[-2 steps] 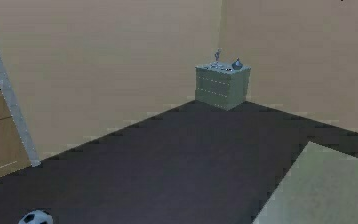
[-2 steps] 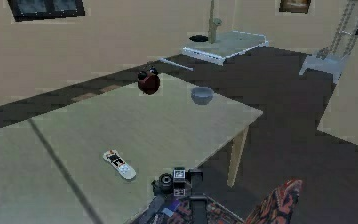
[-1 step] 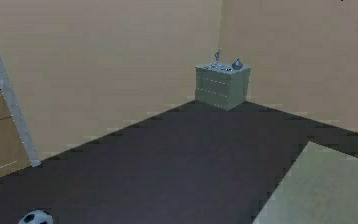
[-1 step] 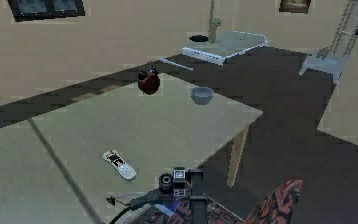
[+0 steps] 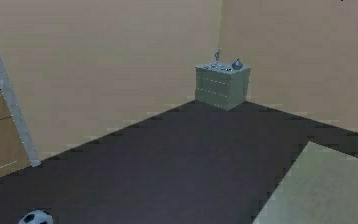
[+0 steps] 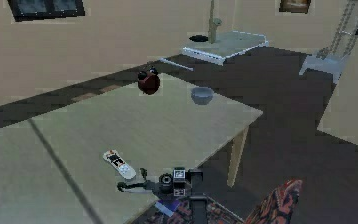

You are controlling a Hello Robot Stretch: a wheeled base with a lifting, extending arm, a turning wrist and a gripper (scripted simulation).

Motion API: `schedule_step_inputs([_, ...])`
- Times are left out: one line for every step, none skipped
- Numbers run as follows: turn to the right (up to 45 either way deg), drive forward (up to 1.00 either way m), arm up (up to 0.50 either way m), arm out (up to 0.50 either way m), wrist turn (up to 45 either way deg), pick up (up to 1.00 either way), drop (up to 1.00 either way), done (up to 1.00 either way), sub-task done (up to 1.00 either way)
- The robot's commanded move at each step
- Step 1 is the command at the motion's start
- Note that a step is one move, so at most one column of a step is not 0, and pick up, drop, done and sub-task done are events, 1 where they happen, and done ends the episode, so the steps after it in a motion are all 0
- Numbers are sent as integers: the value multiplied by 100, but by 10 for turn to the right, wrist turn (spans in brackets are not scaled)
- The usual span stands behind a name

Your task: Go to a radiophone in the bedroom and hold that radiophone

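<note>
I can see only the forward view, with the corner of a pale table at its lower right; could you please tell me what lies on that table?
Observer: A white handset lies flat on the table, near the table edge closest to the robot.
Operator: Thank you. Where is the gripper relative to it?
Observer: The gripper sits just right of the handset in the arm side view; I cannot tell whether it touches or holds it.
Operator: Is anything else on the table?
Observer: Yes, a red round thing and a small bowl stand farther out, apart from each other.
</note>
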Motion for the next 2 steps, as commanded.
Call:
schedule_step_inputs([0,0,0,0,420,0,0,0,0])
schedule_step_inputs([0,0,-30,0,0,0,0,0,0])
